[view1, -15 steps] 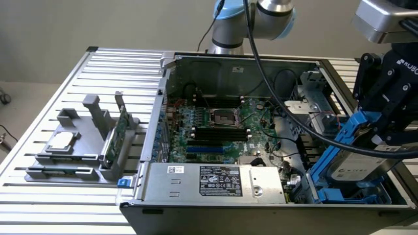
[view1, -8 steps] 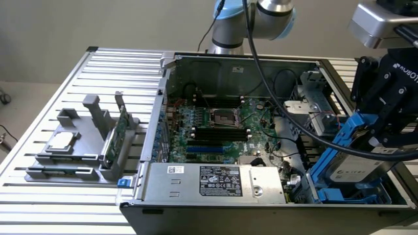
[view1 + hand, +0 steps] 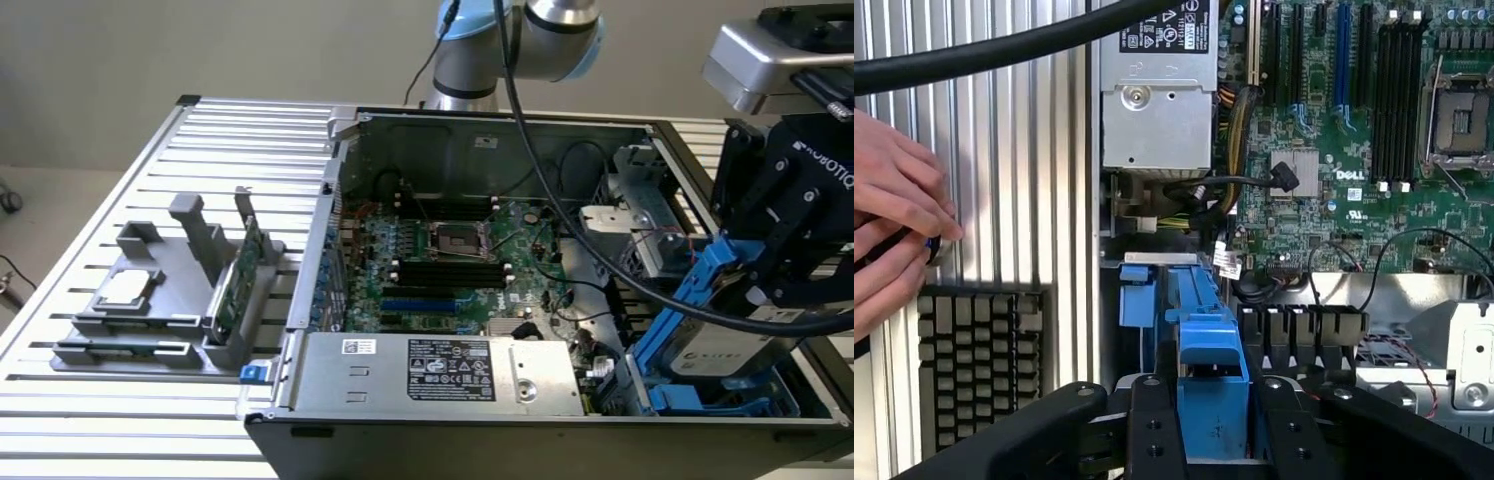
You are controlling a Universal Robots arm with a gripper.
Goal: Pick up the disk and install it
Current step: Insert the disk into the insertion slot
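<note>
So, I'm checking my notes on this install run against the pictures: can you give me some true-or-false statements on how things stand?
1. The end effector grips the disk by its blue carrier. True.
2. The disk lies flat on the table. False: it is held tilted over the corner of the open case at the exterior view's right.
3. The green circuit card stands on edge in the grey fixture. True.
4. A cooler covers the processor socket. False: the socket is uncovered.
5. A person's hand is beside a keyboard. True.
</note>
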